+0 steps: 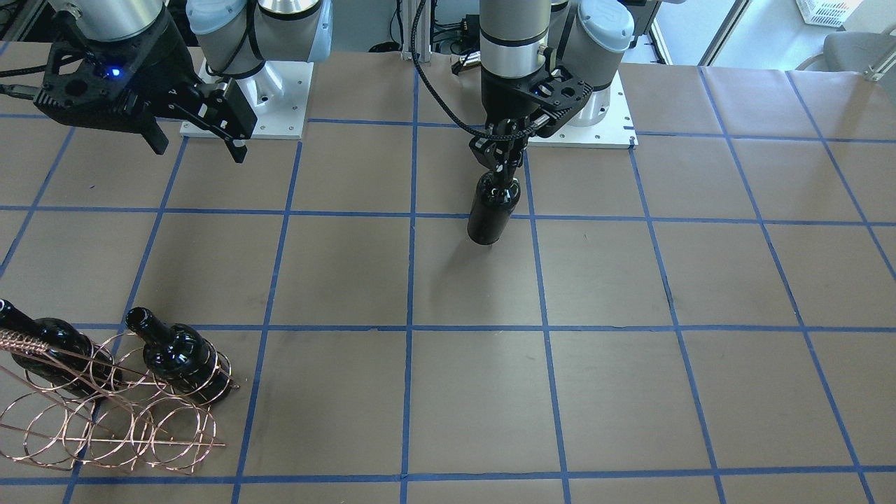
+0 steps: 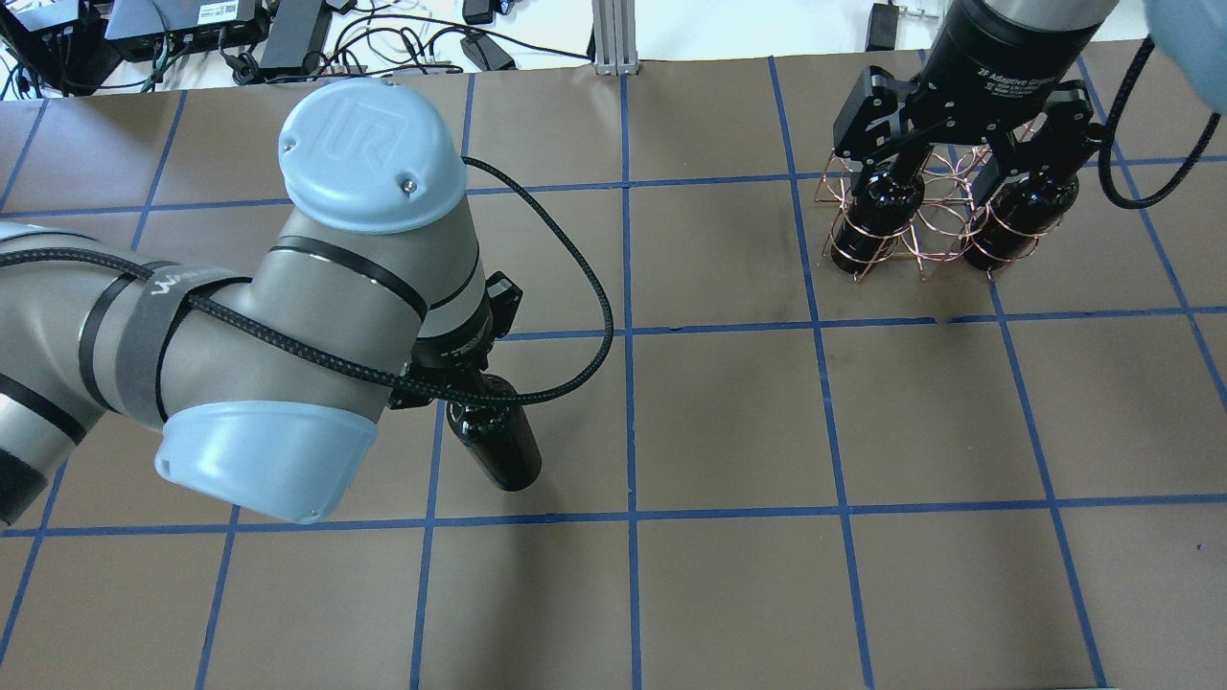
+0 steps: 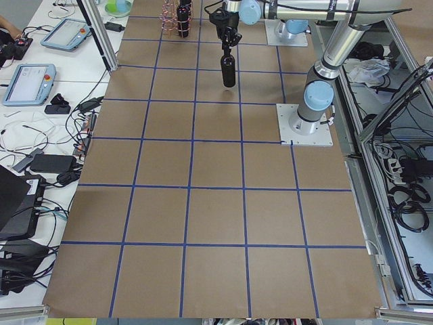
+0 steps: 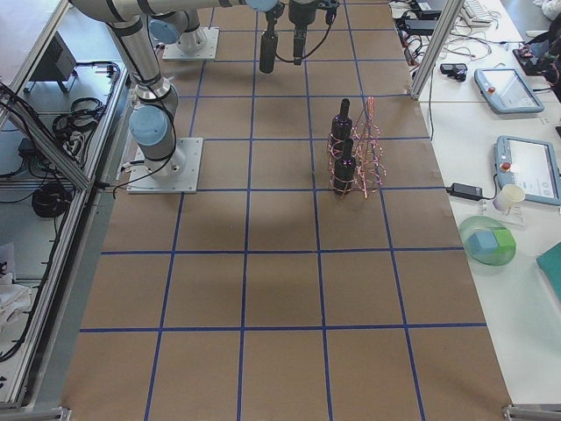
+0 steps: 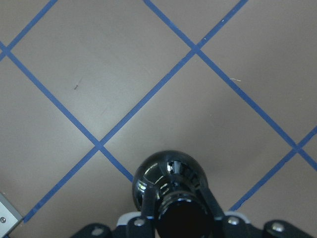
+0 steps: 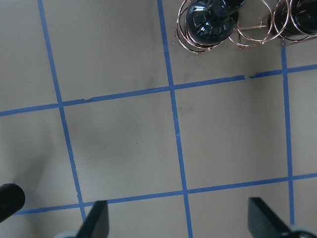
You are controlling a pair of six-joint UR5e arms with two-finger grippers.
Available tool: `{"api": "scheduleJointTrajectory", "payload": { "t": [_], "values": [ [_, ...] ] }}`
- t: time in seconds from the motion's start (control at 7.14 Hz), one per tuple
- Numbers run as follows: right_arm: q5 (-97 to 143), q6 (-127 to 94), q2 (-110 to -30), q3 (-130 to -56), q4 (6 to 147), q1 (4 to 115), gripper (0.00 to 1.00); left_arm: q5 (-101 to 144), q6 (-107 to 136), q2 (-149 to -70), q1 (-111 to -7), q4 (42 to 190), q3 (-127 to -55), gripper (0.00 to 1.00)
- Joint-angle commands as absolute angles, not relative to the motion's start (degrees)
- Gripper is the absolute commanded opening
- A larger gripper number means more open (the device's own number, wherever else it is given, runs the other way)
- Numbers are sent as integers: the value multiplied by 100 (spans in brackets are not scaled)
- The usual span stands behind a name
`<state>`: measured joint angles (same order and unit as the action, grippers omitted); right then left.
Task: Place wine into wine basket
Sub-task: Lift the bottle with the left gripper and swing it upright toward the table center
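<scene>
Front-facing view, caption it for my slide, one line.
Left gripper holds a wine bottle by its neck, right gripper open, while the copper wire basket already carries two bottles.

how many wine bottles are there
3. One bottle is held by the left pincer at its neck. A second bottle and a third bottle stand in the basket. None seems hidden.

Brown table (image 1: 735,280), blue tape grid (image 1: 546,327), teach pendant (image 4: 508,90), green bowl (image 4: 488,243), cables (image 4: 50,200)
</scene>
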<state>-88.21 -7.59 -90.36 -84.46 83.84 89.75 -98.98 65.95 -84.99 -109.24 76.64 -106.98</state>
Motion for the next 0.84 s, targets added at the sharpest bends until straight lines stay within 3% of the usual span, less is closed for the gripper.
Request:
{"api": "scheduleJointTrajectory", "payload": {
  "t": [0.0, 0.7],
  "values": [
    [-8850, -747, -9035, -8446, 8394, 8974, 100, -9967, 6820, -8508, -11048, 7629, -10740, 9],
    [-8912, -765, -9026, -8490, 8367, 8974, 100, -10046, 6960, -8569, -11048, 7243, -10897, 9]
  ]
}}
